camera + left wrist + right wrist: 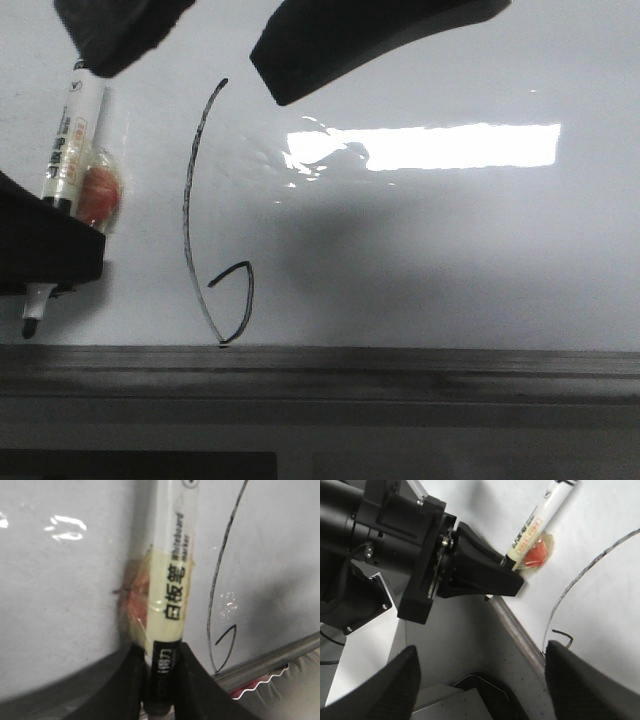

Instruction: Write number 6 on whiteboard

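The whiteboard (pixel 450 250) fills the front view, with a grey rail (pixel 400 365) along its lower edge. The number 6 (pixel 186 210) is drawn on it as a tall curved stroke with a small angular loop just above the rail. My left gripper (pixel 60 215) is shut on a whiteboard marker (pixel 72 140), left of the 6, with the black tip (pixel 30 325) pointing down. A red lump (pixel 98 195) is taped to the marker. In the left wrist view the fingers clamp the marker (pixel 172 580) beside the 6 (pixel 212 587). My right gripper (pixel 480 680) is open and empty.
A bright rectangle of light (pixel 430 147) reflects on the board right of the 6. The right gripper's dark fingers (pixel 370 40) hang over the top of the front view. A dark tray (pixel 485 690) lies below the rail (pixel 520 630). A red-and-white edge (pixel 265 682) shows beyond the rail.
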